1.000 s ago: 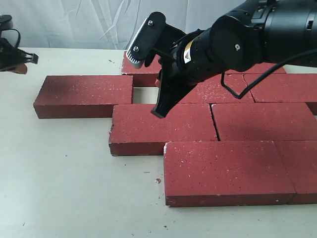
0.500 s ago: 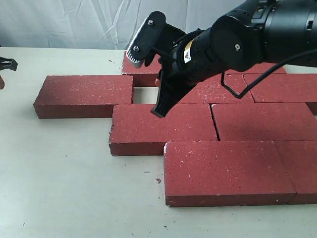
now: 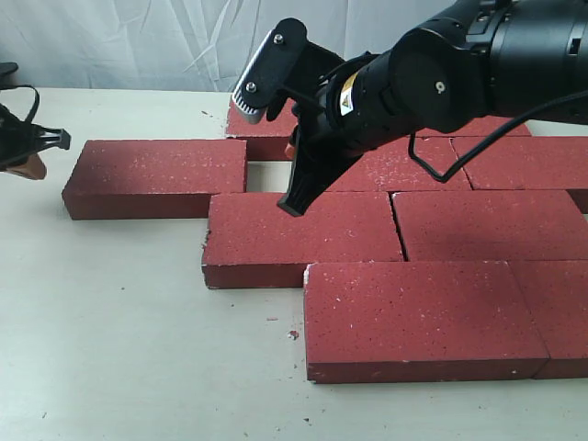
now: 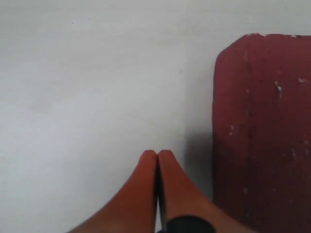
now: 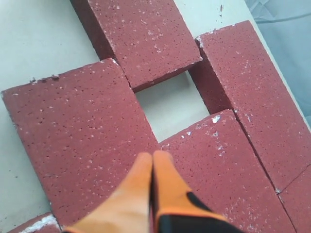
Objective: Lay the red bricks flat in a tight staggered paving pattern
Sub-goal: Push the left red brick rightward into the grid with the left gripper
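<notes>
The left fingers [image 4: 143,187] are swinging back into the exterior view at its far left edge, after being almost out of frame half a second ago. They are now sitting lower and nearer the outlying brick [image 3: 156,167] than a second ago. They are pressing together with nothing between them. The left wrist view is showing them hovering over bare tabletop [image 3: 138,349] just beside that brick's short end, apparently not touching it. The right fingers [image 5: 136,189] are barely shifting (a slight creep up and left at most). They too are closed and empty, hanging above a seam in the red bricks [image 3: 413,276] right next to the open gap [image 5: 170,109].

The bricks themselves are not moving across the three exterior pictures. All are lying flat, and most are butting tightly in staggered rows toward the right. The outlying brick is sitting at the left of its row, with the gap separating it from its neighbour.

So the change is looking like positioning rather than progress. The left arm is probably lining up behind the outlying brick's outer end to shove it rightward and close the gap, which seems to be the main thing left to do.
</notes>
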